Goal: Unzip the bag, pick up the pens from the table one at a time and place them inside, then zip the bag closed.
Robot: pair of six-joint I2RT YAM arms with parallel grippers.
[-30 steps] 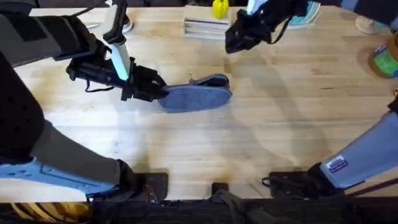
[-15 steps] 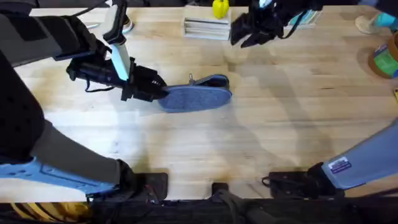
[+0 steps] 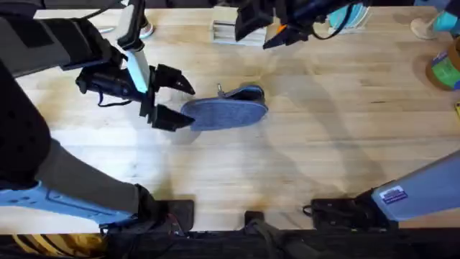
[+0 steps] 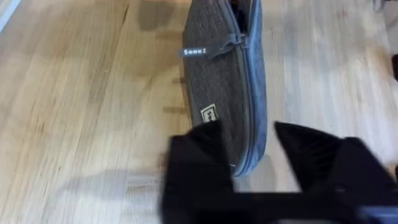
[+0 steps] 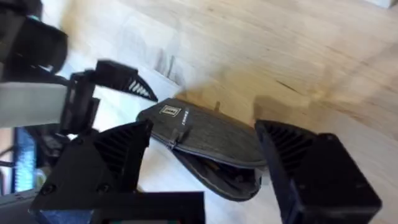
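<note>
The blue-grey bag [image 3: 226, 113] lies flat on the table [image 3: 302, 158], left of centre, its zipper parted along the far side at the right end. My left gripper [image 3: 183, 101] is open, its fingers straddling the bag's left end without touching it. In the left wrist view the bag [image 4: 227, 74] stretches away from the open left gripper [image 4: 255, 146]. My right gripper [image 3: 260, 30] hangs open and holds nothing, above the table's far edge. Its camera looks down on the bag [image 5: 205, 140] past the right gripper [image 5: 202, 155]. The pens are out of view.
A grey flat stack [image 3: 228, 32] lies at the far edge beside the right gripper. A teal item [image 3: 352, 16] and a white object [image 3: 424, 29] sit at the far right. A green and yellow container [image 3: 447, 70] stands at the right edge.
My left gripper has opened and let go of the bag's left end. The right gripper has moved left toward the far edge and spread its fingers. The bag has not moved.
</note>
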